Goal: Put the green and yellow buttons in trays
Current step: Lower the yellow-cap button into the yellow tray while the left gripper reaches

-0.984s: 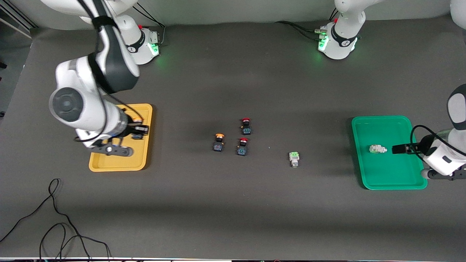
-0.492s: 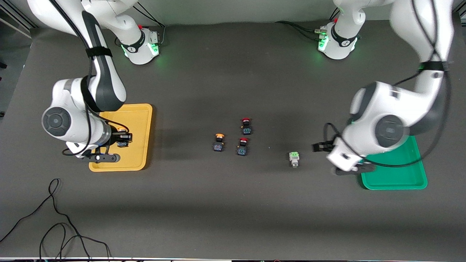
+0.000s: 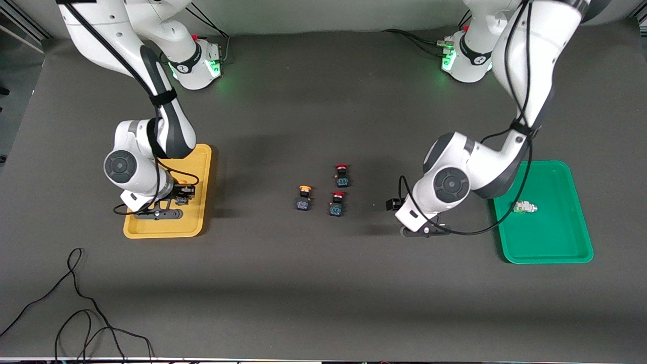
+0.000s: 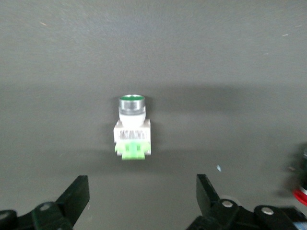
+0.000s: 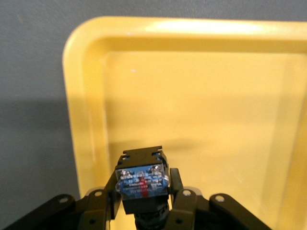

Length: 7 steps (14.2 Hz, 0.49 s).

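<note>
1. Right wrist view, fingers: you have the right gripper (image 5: 144,203) clenched on a dark-bodied button (image 5: 142,184), its blue label face toward the lens; its cap is hidden here and seems orange-yellow in the front view.
2. Held button's place: you see it up over the yellow tray (image 5: 86,96), inside the rim, near the edge facing the table middle.
3. Left wrist view, fingers: your left gripper (image 4: 142,201) stands spread wide, both fingers (image 4: 76,196) released, nothing between them.
4. Item under the left gripper: a whitish-grey button with green cap (image 4: 132,127) sits on the dark table (image 4: 230,57), between the finger lines but untouched. In the front view the arm covers it.
5. Green tray (image 3: 561,253), toward the left arm's end: one whitish-grey button (image 3: 524,206) lies in it on its side.
6. Table middle: one yellow-capped button (image 3: 304,197) lies on its side, beside two red-capped switches (image 3: 337,203) (image 3: 342,175).
7. Loose black cable (image 3: 76,313) lies nearer the front camera than the yellow tray.
</note>
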Each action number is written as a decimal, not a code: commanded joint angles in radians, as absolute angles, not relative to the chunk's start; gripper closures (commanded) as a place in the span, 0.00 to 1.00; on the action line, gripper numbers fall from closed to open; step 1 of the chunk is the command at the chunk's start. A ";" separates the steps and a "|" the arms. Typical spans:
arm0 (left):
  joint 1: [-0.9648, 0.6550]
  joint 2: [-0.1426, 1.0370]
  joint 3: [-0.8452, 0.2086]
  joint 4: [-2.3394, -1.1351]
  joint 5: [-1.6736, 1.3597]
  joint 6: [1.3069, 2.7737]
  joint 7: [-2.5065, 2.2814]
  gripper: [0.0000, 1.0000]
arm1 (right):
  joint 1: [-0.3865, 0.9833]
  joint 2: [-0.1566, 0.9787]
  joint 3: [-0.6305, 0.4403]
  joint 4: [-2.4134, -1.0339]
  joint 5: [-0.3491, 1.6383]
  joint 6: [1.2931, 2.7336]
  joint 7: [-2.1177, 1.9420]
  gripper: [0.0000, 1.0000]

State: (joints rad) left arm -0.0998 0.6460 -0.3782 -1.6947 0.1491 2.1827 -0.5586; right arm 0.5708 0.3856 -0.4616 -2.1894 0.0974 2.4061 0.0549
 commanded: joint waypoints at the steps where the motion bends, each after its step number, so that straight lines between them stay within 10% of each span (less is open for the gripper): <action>1: -0.110 0.670 -0.367 -1.684 0.185 2.210 -0.574 0.02 | 0.581 0.400 -0.468 -2.204 0.115 2.447 0.029 1.00; 3: -0.112 0.693 -0.367 -1.683 0.215 2.229 -0.604 0.05 | 0.581 0.417 -0.466 -2.203 0.115 2.447 0.031 0.94; 5: -0.121 0.712 -0.365 -1.681 0.256 2.249 -0.670 0.20 | 0.586 0.419 -0.463 -2.201 0.115 2.441 0.032 0.31; 7: -0.121 0.712 -0.365 -1.681 0.259 2.247 -0.683 0.57 | 0.584 0.407 -0.465 -2.195 0.115 2.415 0.032 0.01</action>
State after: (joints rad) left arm -0.1058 0.7035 -0.3726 -1.6927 0.2321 2.2387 -0.6366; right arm 0.5728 0.4221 -0.4578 -2.1981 0.0976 2.4316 0.0548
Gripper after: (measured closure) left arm 0.247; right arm 0.410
